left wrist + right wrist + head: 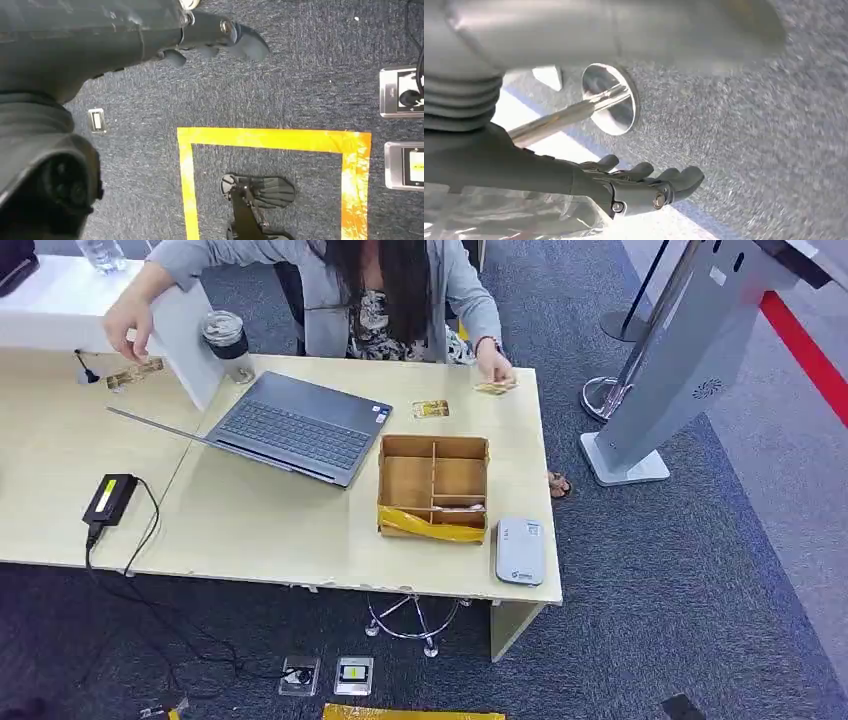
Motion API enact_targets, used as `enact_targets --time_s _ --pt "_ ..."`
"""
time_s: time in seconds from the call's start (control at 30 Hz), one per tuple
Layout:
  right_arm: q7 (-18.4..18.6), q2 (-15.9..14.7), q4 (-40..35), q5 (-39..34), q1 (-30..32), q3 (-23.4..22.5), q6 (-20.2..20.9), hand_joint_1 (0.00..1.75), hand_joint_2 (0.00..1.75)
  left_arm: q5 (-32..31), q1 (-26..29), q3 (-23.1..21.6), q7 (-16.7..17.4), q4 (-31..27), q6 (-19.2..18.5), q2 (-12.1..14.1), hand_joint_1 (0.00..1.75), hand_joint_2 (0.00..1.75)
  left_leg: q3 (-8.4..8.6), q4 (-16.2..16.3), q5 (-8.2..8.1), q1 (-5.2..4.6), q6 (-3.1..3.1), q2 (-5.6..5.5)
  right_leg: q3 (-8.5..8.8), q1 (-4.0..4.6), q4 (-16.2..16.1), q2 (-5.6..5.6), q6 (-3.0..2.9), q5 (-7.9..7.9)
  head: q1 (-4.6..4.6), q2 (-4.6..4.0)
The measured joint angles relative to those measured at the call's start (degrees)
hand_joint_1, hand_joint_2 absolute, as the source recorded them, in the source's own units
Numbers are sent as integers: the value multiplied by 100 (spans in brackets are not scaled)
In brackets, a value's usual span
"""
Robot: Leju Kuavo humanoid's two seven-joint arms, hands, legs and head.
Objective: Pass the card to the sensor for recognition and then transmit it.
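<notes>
The robot's left hand (pixel 215 37) hangs down over the dark carpet (pixel 300 90). Its fingers are stretched out and a little apart, and it holds nothing. Below it on the floor is a square of yellow tape (pixel 272 139), and two metal floor sockets (pixel 400 92) sit close by.

The right hand (pixel 644 185) also hangs low beside the robot. Its fingers are nearly straight and loose, with nothing in them. Behind it is the shiny round foot of a metal post (pixel 611 97) standing on the grey carpet.

From the head view, a pale wooden counter (pixel 250 520) stands in front of the robot. One card (pixel 430 409) lies flat on the counter, just behind a brown cardboard box (pixel 433 487) with small sections inside. A person sits on the far side of the counter. The person's one hand (pixel 494 368) touches a second card (pixel 495 388) near the far right corner. The person's other hand (pixel 128 320) is raised over more cards (pixel 135 373) on the far left part.

A grey laptop (pixel 295 427) lies open flat beside the box. A white card sensor (pixel 520 551) lies on the near right corner of the counter, just beside the box. A black power brick (pixel 110 498) with a cable sits on the left. A tall grey kiosk (pixel 690 360) stands on the floor to the right.
</notes>
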Motion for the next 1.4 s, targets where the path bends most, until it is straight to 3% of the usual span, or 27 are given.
enact_targets --time_s 0.17,0.47,0.6,0.67,0.8,0.9,1.0,1.4 --pt "-304 -419 -2 -267 -247 -278 -22 0 175 0 -12 0 -4 0 -24 37 0 0 0 0 0 -6 1 7 -2 -7 0 5 5 4 0 0" --pt "-902 -1180 -146 -141 -1630 -496 -380 0 175 -135 -164 -35 -4 0 -35 72 0 0 0 2 10 -10 12 8 -3 -11 2 7 8 12 -2 0" --pt "-1265 -1336 -336 65 -2265 -485 -398 0 175 -181 -257 -81 4 0 -26 63 0 0 0 2 10 -8 12 8 0 -8 3 6 8 13 -2 0" --pt "-1495 -1320 -489 165 -2555 -459 -234 0 175 -247 -303 -94 7 0 -68 55 0 0 -4 2 11 -5 12 3 3 -5 4 1 8 13 0 0" --pt "-1415 -1205 -900 188 -2923 -210 -98 0 175 -317 -402 -129 44 -2 -79 46 0 0 -9 1 14 -4 13 -4 4 -4 7 -6 8 13 2 0" --pt "-1286 -1034 -1520 -97 -3201 278 -153 0 175 -378 -497 -171 48 -2 -127 20 0 0 -8 2 16 -4 10 -6 0 -4 8 -9 8 13 -2 0" --pt "-1478 -857 -1914 -99 -3427 780 -432 0 175 -428 -552 -227 48 -2 -120 -13 0 0 -11 1 18 -3 12 -17 2 -3 10 -18 8 12 0 0" --pt "-1554 -45 -2677 318 -3703 2427 -1516 0 175 -533 -686 -328 83 -7 -79 -116 0 0 -13 2 19 -2 11 -28 1 -1 9 -22 6 11 0 0"
